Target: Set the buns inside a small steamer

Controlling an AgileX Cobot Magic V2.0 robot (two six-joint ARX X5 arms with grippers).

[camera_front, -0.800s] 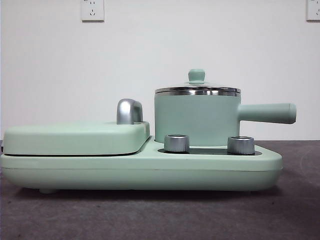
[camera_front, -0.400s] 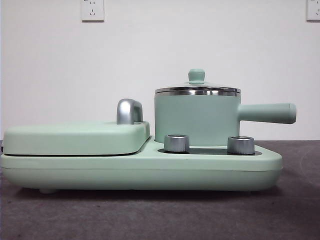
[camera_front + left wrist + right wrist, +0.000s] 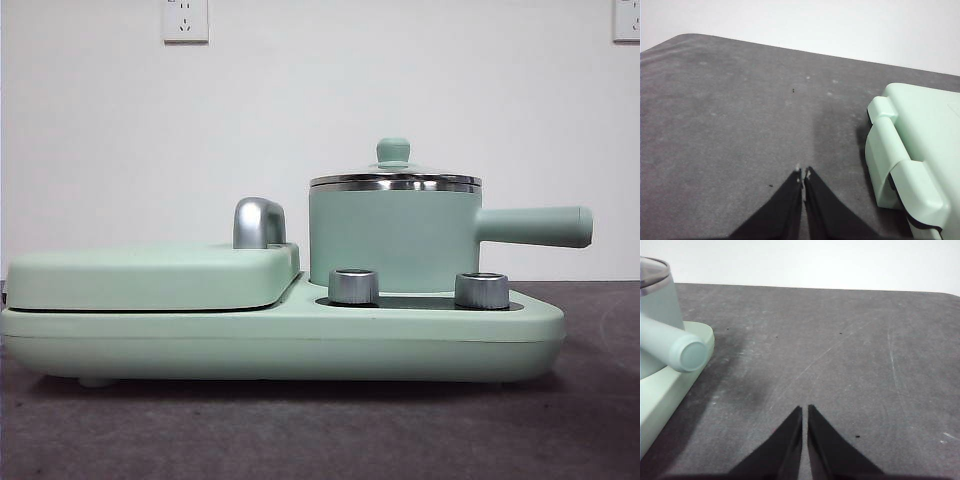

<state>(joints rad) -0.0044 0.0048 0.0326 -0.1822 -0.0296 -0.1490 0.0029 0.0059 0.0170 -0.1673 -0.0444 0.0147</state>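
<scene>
The small steamer (image 3: 393, 235), a mint-green pot with a steel rim, stands on the right half of the green cooker with its glass lid (image 3: 394, 168) on. Its straight handle (image 3: 535, 226) points right; the handle's end (image 3: 687, 354) shows in the right wrist view. The buns are out of view. My left gripper (image 3: 803, 174) is shut and empty over bare grey table beside the cooker's griddle end. Shut and empty too, my right gripper (image 3: 805, 411) hovers over the table beside the steamer's handle. Neither arm shows in the front view.
The cooker base (image 3: 280, 340) carries a flat closed griddle (image 3: 150, 275) with a chrome handle (image 3: 258, 222) on its left half and two steel knobs (image 3: 353, 286) in front of the pot. The griddle's hinged end (image 3: 910, 155) shows in the left wrist view. Grey table mat (image 3: 840, 350) lies on both sides.
</scene>
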